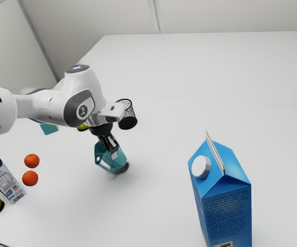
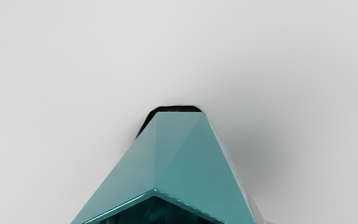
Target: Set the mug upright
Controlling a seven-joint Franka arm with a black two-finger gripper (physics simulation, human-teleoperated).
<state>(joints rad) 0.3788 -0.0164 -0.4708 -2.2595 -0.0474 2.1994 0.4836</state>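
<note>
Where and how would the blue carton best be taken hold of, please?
The blue carton stands upright, so probably pinch the thin ridge along its top from above, squeezing across its narrow thickness; it looks far slimmer than the body. Keep clear of the white cap.

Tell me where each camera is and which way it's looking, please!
Exterior view: beside the arm, looking across the table; it shows the white arm and its black tool.
Wrist view: on the arm's end, looking past the mug toward the table; a pale sliver beside the mug may be part of the tool.
Both share: the teal mug and the table.
</note>
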